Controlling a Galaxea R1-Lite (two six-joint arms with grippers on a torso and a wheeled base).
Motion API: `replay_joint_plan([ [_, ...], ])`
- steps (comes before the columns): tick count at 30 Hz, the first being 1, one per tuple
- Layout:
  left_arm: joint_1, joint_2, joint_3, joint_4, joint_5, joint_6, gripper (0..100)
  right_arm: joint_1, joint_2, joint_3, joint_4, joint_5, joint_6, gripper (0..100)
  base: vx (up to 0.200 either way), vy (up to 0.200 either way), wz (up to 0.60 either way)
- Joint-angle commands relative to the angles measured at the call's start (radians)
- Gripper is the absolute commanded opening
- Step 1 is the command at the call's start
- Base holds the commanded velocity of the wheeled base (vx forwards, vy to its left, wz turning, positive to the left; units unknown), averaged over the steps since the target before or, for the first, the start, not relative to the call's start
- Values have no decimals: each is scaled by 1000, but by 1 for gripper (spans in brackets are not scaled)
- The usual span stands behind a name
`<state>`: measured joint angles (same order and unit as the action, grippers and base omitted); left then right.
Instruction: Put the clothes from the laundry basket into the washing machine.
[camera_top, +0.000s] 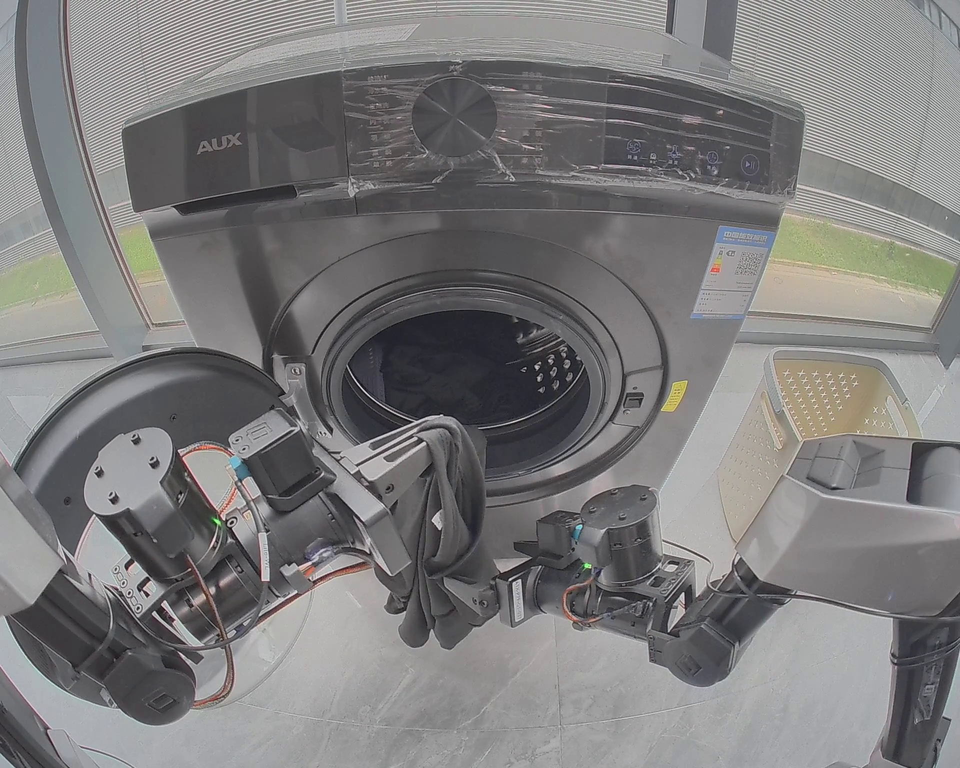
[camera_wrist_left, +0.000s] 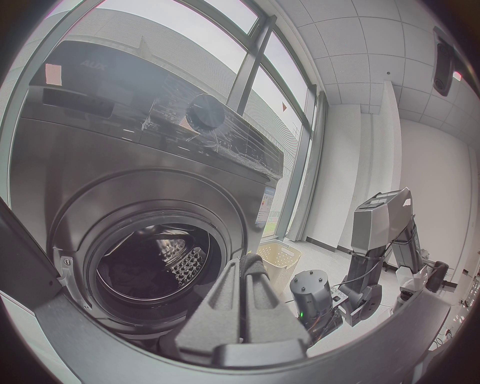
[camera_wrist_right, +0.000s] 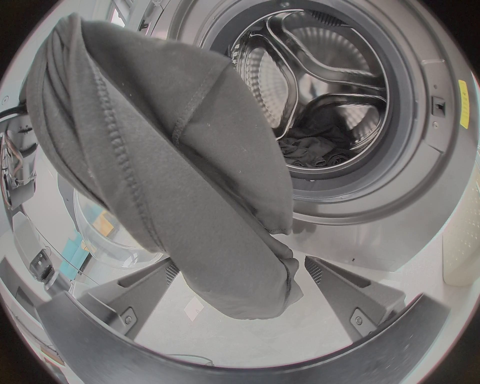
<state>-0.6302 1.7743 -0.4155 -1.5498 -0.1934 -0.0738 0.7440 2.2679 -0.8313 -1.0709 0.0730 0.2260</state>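
Observation:
A dark grey garment (camera_top: 445, 530) hangs in front of the washing machine's open drum (camera_top: 470, 375), below its rim. My left gripper (camera_top: 428, 445) is shut on the garment's top fold; a bit of the cloth shows at its fingertips (camera_wrist_left: 248, 264). My right gripper (camera_top: 472, 598) is at the garment's lower part, open, its fingers (camera_wrist_right: 345, 295) spread on either side of the hanging cloth (camera_wrist_right: 200, 190). Dark clothes (camera_wrist_right: 312, 147) lie inside the drum. The cream laundry basket (camera_top: 800, 430) stands to the right of the machine; its inside is partly visible.
The machine's round door (camera_top: 150, 395) is swung open to the left, behind my left arm. The basket (camera_wrist_left: 277, 257) sits on the light tiled floor (camera_top: 560, 700) close to the machine's right side. Windows run behind the machine.

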Motion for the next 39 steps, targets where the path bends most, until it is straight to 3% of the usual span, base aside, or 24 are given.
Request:
replay_joint_plan([
  [1, -5, -1, -2, -1, 0, 0, 0, 23, 52, -54, -3, -1, -4, 100, 0, 0, 0],
  [8, -5, -4, -3, -1, 0, -3, 0, 49, 104, -118, -66, -1, -5, 100, 0, 0, 0],
  [13, 3, 2, -8, -1, 0, -7, 0, 67, 104, -108, -92, -5, -4, 100, 0, 0, 0],
  [14, 6, 5, -8, -1, 2, -7, 0, 67, 104, -103, -106, -7, -2, 0, 0, 0, 0],
  [18, 14, 25, -14, -1, 3, -7, 0, 75, 87, -43, -123, -7, -5, 0, 0, 0, 0],
  [25, 90, 91, -32, 0, 9, -1, 0, 123, -28, 90, -135, -7, -5, 0, 0, 0, 0],
  [31, 103, 117, -16, 0, 19, -7, 0, 136, -123, 121, -126, -9, -4, 0, 0, 0, 0],
  [37, 110, 137, 57, 0, 14, 2, 0, 107, -169, 113, -123, -10, -4, 0, 0, 0, 0],
  [38, 110, 137, 64, 2, 14, 2, 100, 101, -169, 113, -126, -12, -4, 0, 0, 0, 0],
  [39, 110, 143, 72, 2, 14, 9, 100, 90, -169, 112, -129, -12, -4, 0, 0, 0, 0],
])
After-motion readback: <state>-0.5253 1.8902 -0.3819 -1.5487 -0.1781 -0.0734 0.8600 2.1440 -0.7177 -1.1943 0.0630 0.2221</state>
